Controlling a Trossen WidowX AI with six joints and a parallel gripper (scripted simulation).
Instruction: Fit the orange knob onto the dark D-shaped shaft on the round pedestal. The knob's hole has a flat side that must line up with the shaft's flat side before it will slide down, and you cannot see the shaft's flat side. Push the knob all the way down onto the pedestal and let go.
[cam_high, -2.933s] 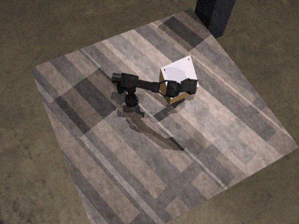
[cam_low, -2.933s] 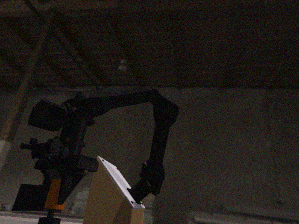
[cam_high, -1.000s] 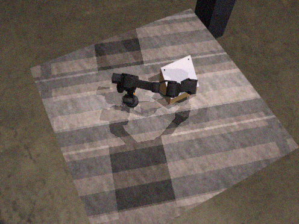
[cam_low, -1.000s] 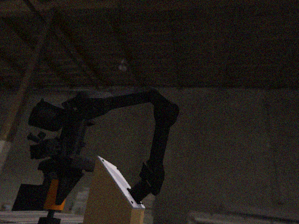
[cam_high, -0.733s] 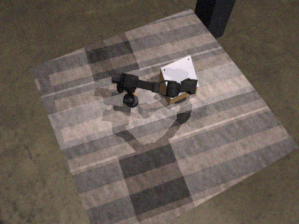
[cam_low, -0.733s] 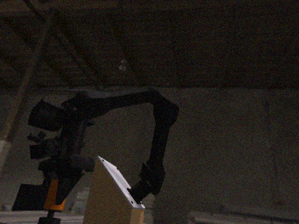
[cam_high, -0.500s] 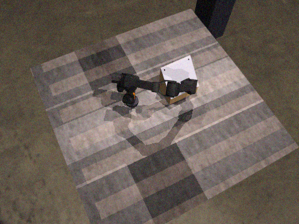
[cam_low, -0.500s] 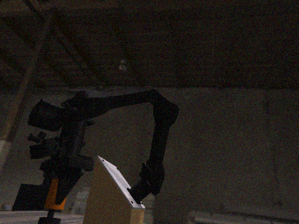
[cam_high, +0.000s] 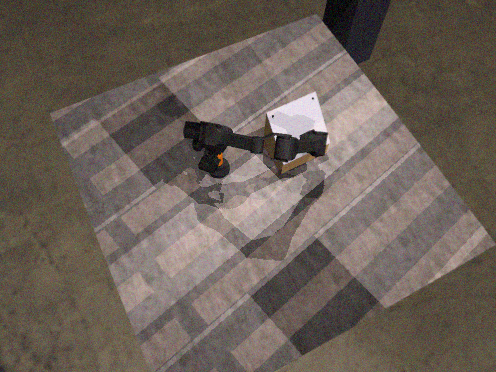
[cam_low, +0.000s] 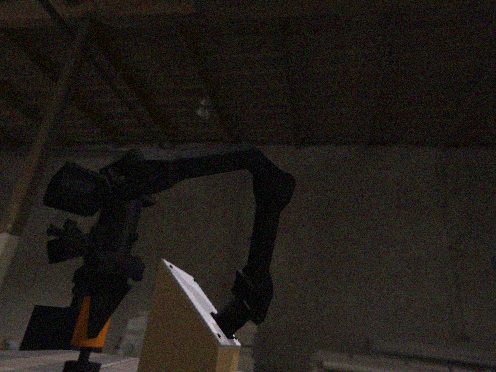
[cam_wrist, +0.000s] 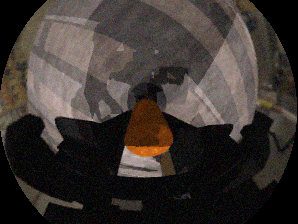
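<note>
Holding the orange knob (cam_high: 220, 157) (cam_low: 95, 342) (cam_wrist: 149, 131) is your pincer (cam_high: 218, 159) (cam_low: 92, 327) (cam_wrist: 147, 113), clamped on both its sides. The knob sits between the fingers, upright, its bottom poking out below them. Right under the pincer you see the dark shaft (cam_low: 84, 355), rising from the round pedestal (cam_high: 221, 172) (cam_low: 82, 367) (cam_wrist: 133, 101). The knob's bottom is at or just above the shaft's top; you cannot tell if they touch. It is not down on the pedestal.

The knob looks small, light and hard, so it likely won't squash or break easily. Its smooth sides may slip or twist if you push hard while the flat sides don't match. You have a good hold on its sides, so keep that and leave the hole free below. Press down softly and turn it little by little. If it drops in, push straight down, then let go. If it tips, ease off, or it may jam.
</note>
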